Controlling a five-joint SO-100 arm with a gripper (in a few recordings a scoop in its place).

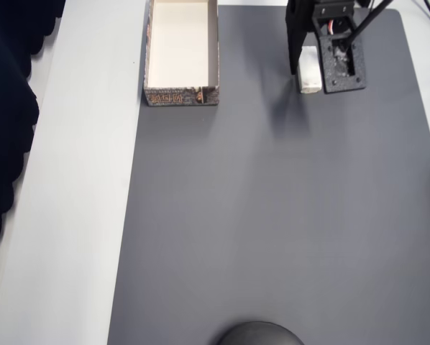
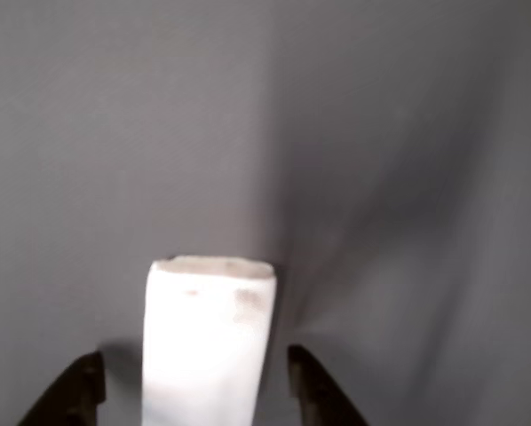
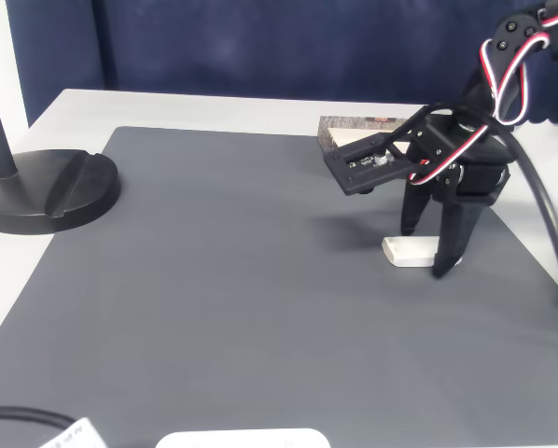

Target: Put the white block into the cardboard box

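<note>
In the overhead view the white block (image 1: pixel 309 74) lies on the dark grey mat (image 1: pixel 272 230) at about one o'clock, near the mat's top edge, with the black arm's jaws (image 1: pixel 310 72) lowered over it. The cardboard box (image 1: pixel 182 54) sits at about eleven o'clock, at the mat's top left corner, well apart from the block, its cream inside bare and its patterned wall facing down the picture. Bare mat lies between block and box; nothing stands in that stretch.

In the wrist view the block (image 2: pixel 208 342) stands lengthwise between the two dark fingertips (image 2: pixel 75 390), one on either side of it. A gap of mat shows between each tip and the block, so the jaws are open a little wider than the block and hold nothing.

In the fixed view the block (image 3: pixel 411 251) lies flat on the mat at about three o'clock, with the jaws (image 3: pixel 430 245) straddling it, the fingers pointing down to the mat. The box (image 3: pixel 358 129) shows behind the arm at about one o'clock. A black round stand base (image 3: pixel 46 191) rests at the mat's nine o'clock edge, far from the block. The pale table (image 1: pixel 78 180) runs beside the mat. A dark rounded thing (image 1: pixel 259 334) sits at six o'clock in the overhead view.
</note>
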